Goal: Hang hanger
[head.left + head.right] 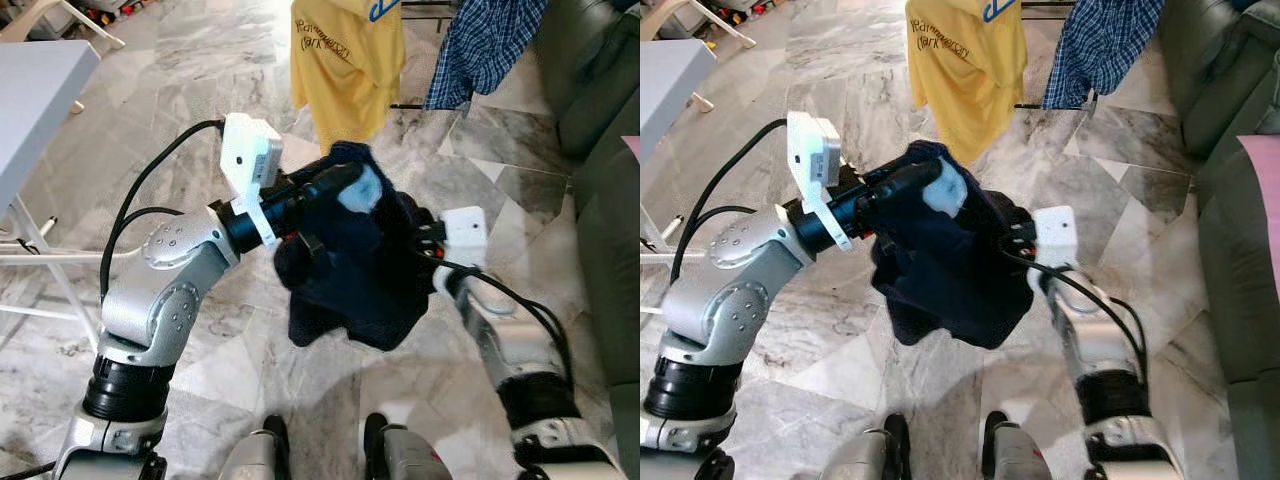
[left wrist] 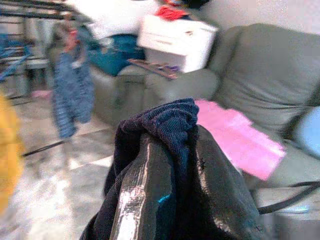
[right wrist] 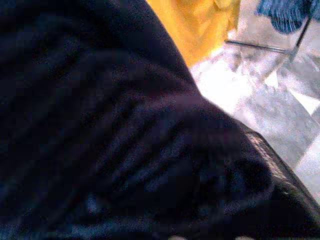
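Nearest: two robot feet [image 1: 330, 450] on grey marble floor [image 1: 200, 330].

Above floor, at mid-frame: dark navy garment [image 1: 350, 270] held up between both arms, bunched, lower edge hanging free, clear of floor. Hanger itself not distinguishable; a pale blue patch [image 1: 362, 190] visible at top of garment, identity unclear.

Left gripper [image 1: 340, 182]: raised from robot's left, reaching across into upper part of garment. Fingers [image 2: 145, 200] close together with navy fabric draped over and pinched between them, per left wrist view. Clamped narrow on garment.

Right gripper [image 1: 425, 238]: at garment's right edge, white camera block [image 1: 465, 235] just behind it. Fingers buried in cloth; right wrist view mostly dark fabric [image 3: 110, 125]. Open or closed: cannot tell.

Left of robot: corner of grey table [image 1: 35, 90] on white legs.

Right of robot: grey-green sofa [image 1: 600, 200], pink cloth [image 2: 237, 142] lying on seat, white box [image 2: 175, 37] on far armrest.

Farthest: yellow T-shirt [image 1: 345, 60] hanging, printed text on chest; beside it, on its right, blue checked shirt [image 1: 485, 45] hanging. Thin dark rack bar [image 3: 260, 46] low behind them, near floor.
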Robot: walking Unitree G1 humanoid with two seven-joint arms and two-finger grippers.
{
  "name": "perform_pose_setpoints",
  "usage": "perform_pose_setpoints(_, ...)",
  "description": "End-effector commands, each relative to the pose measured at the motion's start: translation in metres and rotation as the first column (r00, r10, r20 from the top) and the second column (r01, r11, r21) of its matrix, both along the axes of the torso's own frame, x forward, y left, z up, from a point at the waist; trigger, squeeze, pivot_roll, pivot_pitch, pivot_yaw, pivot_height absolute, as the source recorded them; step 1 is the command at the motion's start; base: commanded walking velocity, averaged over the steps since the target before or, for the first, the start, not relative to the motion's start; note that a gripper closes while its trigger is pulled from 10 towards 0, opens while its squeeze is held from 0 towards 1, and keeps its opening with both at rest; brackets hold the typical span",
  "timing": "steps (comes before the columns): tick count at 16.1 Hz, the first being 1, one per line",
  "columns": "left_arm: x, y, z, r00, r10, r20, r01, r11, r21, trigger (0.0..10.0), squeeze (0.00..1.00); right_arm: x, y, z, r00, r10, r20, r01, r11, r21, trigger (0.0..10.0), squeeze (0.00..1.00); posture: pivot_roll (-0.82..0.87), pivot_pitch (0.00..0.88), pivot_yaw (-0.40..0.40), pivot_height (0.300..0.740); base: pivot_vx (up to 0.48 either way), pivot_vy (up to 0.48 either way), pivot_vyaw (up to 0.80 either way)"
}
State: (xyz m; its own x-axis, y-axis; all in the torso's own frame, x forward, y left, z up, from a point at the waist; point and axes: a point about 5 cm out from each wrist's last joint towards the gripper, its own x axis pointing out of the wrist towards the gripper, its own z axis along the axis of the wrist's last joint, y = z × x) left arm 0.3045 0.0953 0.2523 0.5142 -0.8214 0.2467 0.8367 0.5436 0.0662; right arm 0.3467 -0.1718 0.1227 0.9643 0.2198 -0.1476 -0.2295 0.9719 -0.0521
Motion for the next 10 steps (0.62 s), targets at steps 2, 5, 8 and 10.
perform_pose_setpoints(2, 0.004, 0.012, 0.006, 0.996, 0.055, 0.069, -0.055, 0.998, 0.007, 10.0, 0.00, -0.011, -0.018, -0.010, 0.999, -0.009, -0.046, 0.009, 1.000, -0.007, 0.0, 0.00, -0.02, 0.267, 0.074, 0.740, 0.000, 0.000, 0.00)
perform_pose_setpoints(5, 0.009, 0.016, -0.010, 0.995, 0.094, 0.045, -0.096, 0.995, 0.032, 10.0, 0.00, -0.018, -0.038, -0.005, 0.999, -0.026, -0.048, 0.025, 1.000, -0.008, 0.0, 0.00, -0.03, 0.268, 0.077, 0.740, 0.000, 0.000, 0.00)
perform_pose_setpoints(8, 0.013, 0.019, -0.033, 0.985, 0.167, 0.037, -0.169, 0.983, 0.065, 10.0, 0.00, -0.025, -0.045, 0.006, 0.999, 0.016, -0.038, -0.014, 0.999, 0.040, 0.0, 0.00, -0.06, 0.272, 0.077, 0.740, 0.000, 0.000, 0.00)
perform_pose_setpoints(10, 0.016, 0.022, -0.053, 0.974, 0.226, 0.018, -0.227, 0.970, 0.085, 10.0, 0.00, -0.028, -0.043, 0.021, 0.999, 0.040, -0.012, -0.039, 0.993, 0.114, 0.0, 0.00, -0.06, 0.273, 0.077, 0.740, 0.000, 0.000, 0.00)
